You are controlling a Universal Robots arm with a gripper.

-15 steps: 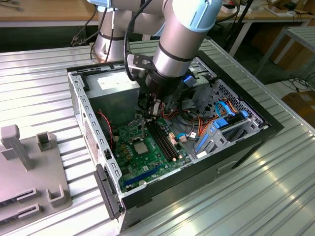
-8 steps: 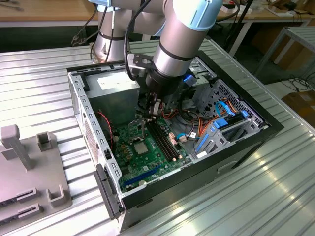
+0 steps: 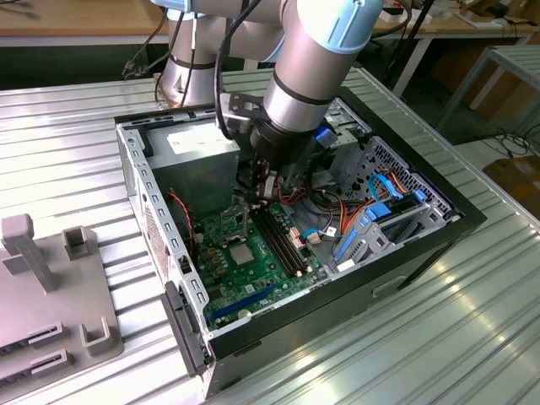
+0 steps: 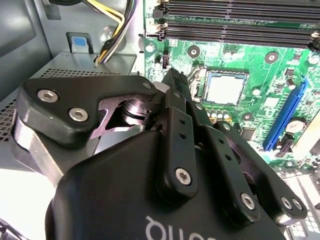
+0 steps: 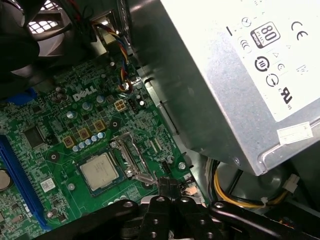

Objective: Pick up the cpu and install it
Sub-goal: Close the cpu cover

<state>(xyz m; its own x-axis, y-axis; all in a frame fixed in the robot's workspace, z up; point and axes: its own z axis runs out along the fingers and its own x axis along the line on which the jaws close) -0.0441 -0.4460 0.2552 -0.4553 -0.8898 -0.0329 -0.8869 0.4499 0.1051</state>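
Ribbed metal table (image 3: 67, 135) under computer case (image 3: 422, 253), grey fixture (image 3: 51, 295)

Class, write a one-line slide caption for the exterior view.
Gripper inside the open computer case, above the cpu seated on the green motherboard.

The flat square chip with its plain silver-grey metal top (image 5: 99, 171) sits against the green circuit board (image 3: 270, 270), beside long black memory slots (image 4: 235, 30) and a blue slot (image 4: 287, 117). The pincer (image 4: 175, 85) is matt black; the ribbed metal surface (image 3: 67, 135) is striped silver.
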